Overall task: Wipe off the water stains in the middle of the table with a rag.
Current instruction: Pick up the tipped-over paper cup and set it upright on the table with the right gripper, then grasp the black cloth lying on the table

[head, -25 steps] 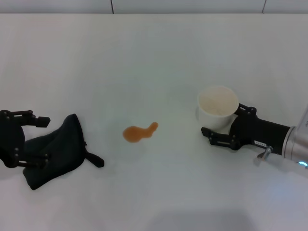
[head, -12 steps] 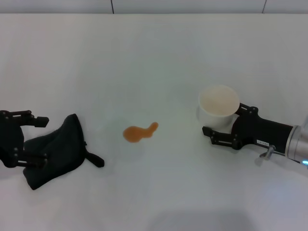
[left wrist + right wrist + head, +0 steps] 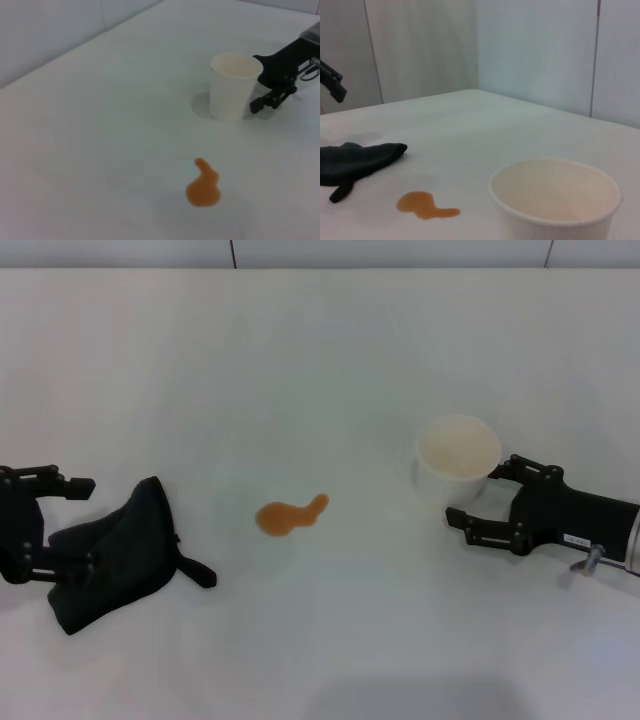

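From the head camera you see the wide, smooth white table (image 3: 320, 360) with the small orange-brown water stains (image 3: 289, 515) near its middle, an oval blotch with a short tail pointing right and far. At the left edge lies the soft, dark navy rag (image 3: 115, 555), its strap-like tab reaching right toward the blotch but well apart from it. Your left gripper (image 3: 65, 525) sits at the rag's left side with its 2 fingers spread, 1 on the far side of the cloth and 1 lying over its near part; it does not grip the rag. On the right, a white paper cup (image 3: 457, 460) stands upright, and your right gripper (image 3: 485, 492) rests just right of it, fingers apart and not closed on the cup.

From the left wrist camera you see the blotch (image 3: 203, 185) on bare tabletop (image 3: 90, 125), the cup (image 3: 234, 86) beyond it, and the right gripper (image 3: 267, 80) just beside the cup.

From the right wrist camera the cup's open rim (image 3: 555, 195) fills the near corner, the blotch (image 3: 424, 205) lies beyond, and the rag (image 3: 355, 161) lies farther off.
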`<action>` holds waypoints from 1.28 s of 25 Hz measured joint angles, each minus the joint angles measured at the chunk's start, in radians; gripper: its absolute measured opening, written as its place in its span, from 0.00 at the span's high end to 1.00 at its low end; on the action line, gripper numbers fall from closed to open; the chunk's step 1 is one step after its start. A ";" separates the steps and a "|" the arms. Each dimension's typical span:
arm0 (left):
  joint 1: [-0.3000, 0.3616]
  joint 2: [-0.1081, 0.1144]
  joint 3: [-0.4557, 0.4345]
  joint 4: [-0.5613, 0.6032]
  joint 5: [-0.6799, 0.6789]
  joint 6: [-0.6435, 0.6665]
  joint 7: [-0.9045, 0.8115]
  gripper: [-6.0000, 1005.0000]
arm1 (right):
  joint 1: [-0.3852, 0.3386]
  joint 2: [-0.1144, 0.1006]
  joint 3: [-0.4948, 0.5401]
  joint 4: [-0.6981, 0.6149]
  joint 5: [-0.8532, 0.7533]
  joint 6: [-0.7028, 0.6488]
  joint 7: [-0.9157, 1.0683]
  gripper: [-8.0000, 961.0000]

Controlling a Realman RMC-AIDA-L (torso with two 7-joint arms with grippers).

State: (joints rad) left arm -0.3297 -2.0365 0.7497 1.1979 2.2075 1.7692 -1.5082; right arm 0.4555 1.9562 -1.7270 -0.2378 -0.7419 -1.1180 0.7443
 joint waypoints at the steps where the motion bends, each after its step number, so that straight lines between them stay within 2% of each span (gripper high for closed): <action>1: 0.000 0.000 -0.006 0.000 0.000 0.000 0.000 0.11 | -0.001 -0.005 0.000 -0.003 -0.007 -0.004 0.005 0.12; 9: 0.000 0.000 -0.014 -0.011 -0.002 -0.010 -0.002 0.11 | -0.050 -0.054 0.001 -0.106 -0.032 -0.014 0.008 0.12; 15: -0.003 0.000 -0.062 -0.067 -0.004 -0.020 0.000 0.11 | -0.072 -0.106 0.014 -0.191 -0.124 -0.012 0.098 0.12; 18: -0.020 -0.001 -0.088 -0.105 -0.005 -0.024 -0.004 0.11 | -0.104 -0.137 0.069 -0.280 -0.216 -0.032 0.180 0.12; 21: -0.042 0.001 -0.102 -0.142 -0.006 -0.026 -0.020 0.11 | -0.150 -0.152 0.179 -0.437 -0.400 -0.057 0.328 0.12; 23: -0.050 0.005 -0.105 -0.153 -0.005 -0.027 -0.041 0.11 | -0.176 -0.145 0.283 -0.565 -0.579 -0.090 0.450 0.12; 26: -0.063 0.013 -0.103 -0.155 0.007 -0.028 -0.085 0.11 | -0.192 -0.106 0.466 -0.726 -0.815 -0.206 0.591 0.12; 30: -0.092 0.024 -0.098 -0.157 0.034 -0.020 -0.146 0.11 | -0.155 -0.044 0.669 -0.930 -1.082 -0.404 0.776 0.12; 32: -0.105 0.029 -0.089 -0.157 0.054 -0.010 -0.182 0.11 | -0.116 -0.030 0.699 -0.997 -1.174 -0.465 0.872 0.12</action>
State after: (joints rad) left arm -0.4348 -2.0072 0.6608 1.0405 2.2619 1.7597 -1.6905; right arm 0.3391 1.9259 -1.0278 -1.2349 -1.9160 -1.5830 1.6167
